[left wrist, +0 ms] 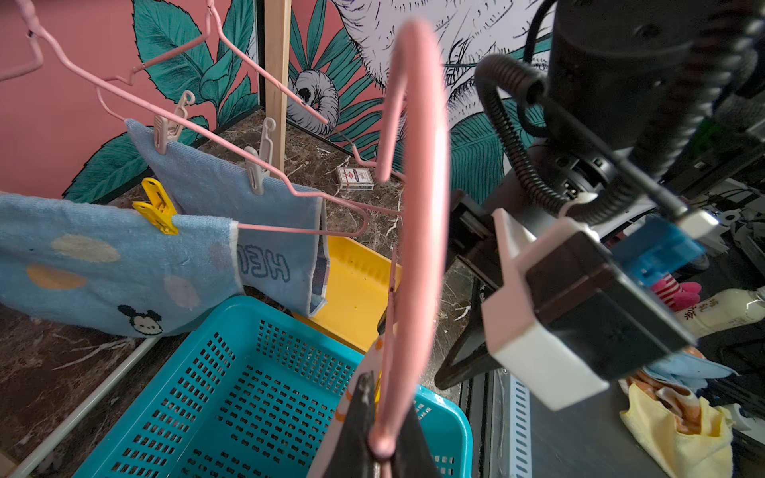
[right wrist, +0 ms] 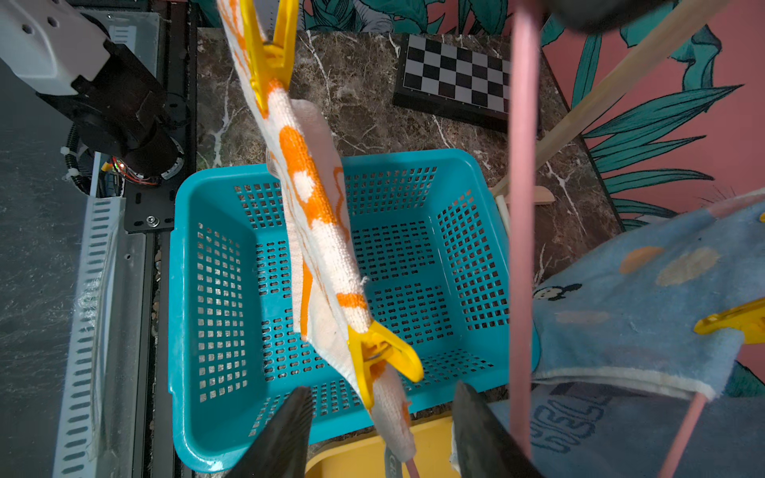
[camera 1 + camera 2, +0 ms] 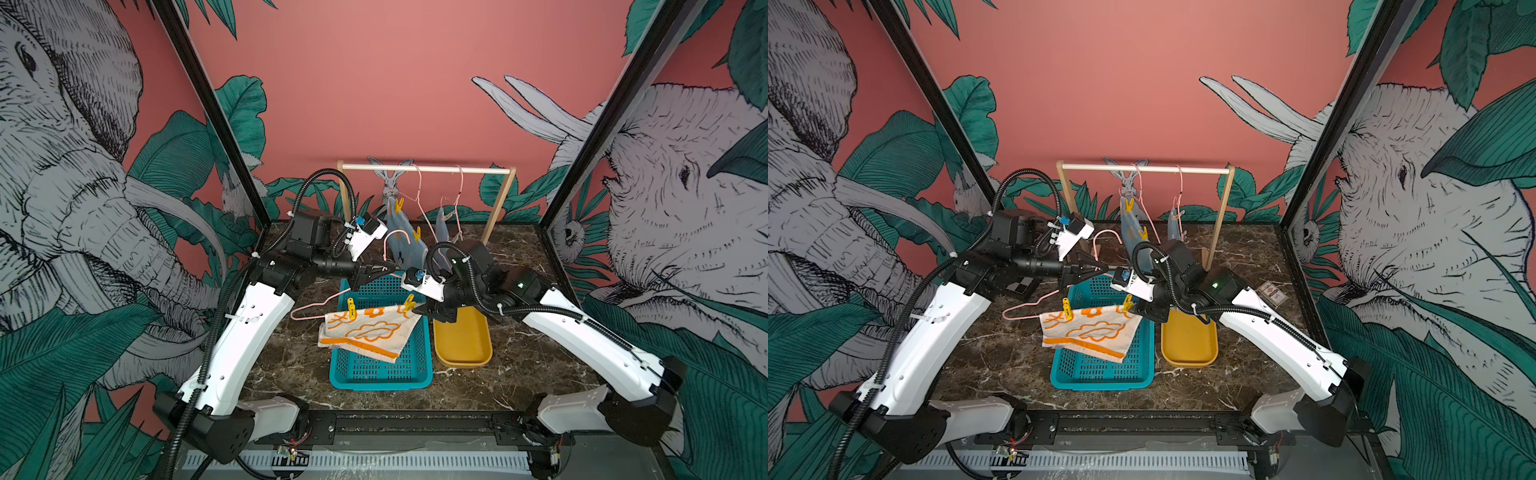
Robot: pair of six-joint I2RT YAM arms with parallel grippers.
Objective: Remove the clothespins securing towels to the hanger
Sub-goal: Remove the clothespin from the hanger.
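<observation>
In both top views the left gripper is at frame centre, clenched on the hook of a pink hanger above the blue basket. A white-and-orange towel hangs from it by two yellow clothespins. The right gripper is spread open, with its jaws either side of the right-hand pin and gaps showing. Blue towels hang on the rack behind. One reads "HEL", the rest of the word folded away. The label on the card box is unreadable.

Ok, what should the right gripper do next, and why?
Probably ease forward and close on the near yellow peg: the right gripper is open with that peg just ahead of its jaws; the left gripper holds the hanger over the basket.
</observation>
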